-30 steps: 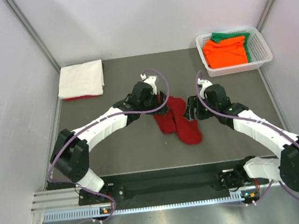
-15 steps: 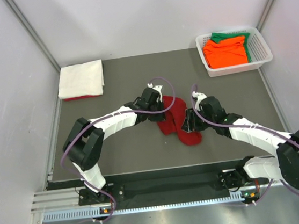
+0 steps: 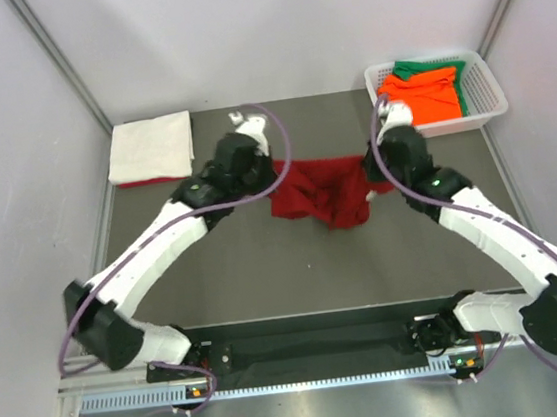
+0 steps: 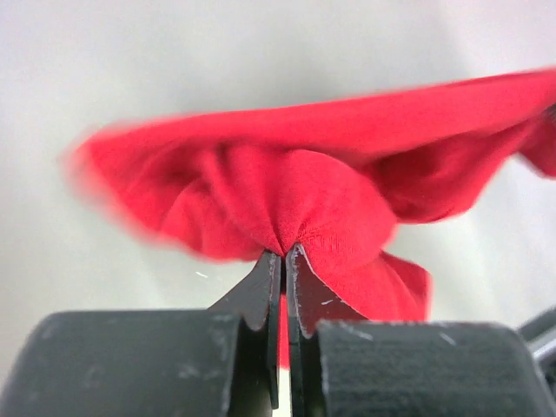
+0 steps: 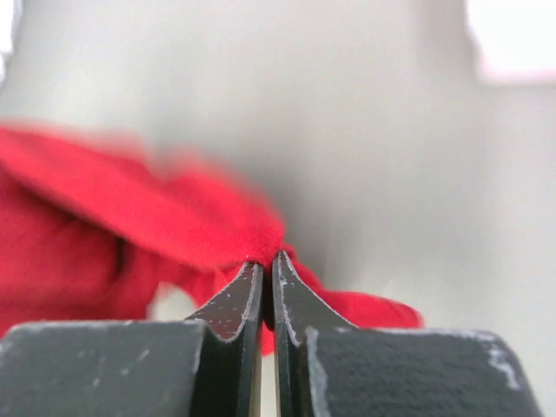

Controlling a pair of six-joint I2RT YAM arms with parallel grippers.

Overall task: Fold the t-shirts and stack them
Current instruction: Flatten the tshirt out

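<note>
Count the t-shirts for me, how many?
4: red shirt held between left claw and right claw; white shirt folded back left; orange shirt and green shirt in the basket. A red edge beneath the white may be a fifth.

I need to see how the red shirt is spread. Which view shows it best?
The top external view: it shows the whole dark red t-shirt, stretched sideways. The left wrist view shows only a bunched fold pinched by the left gripper; the right wrist view, a blurred edge pinched by the right gripper.
</note>
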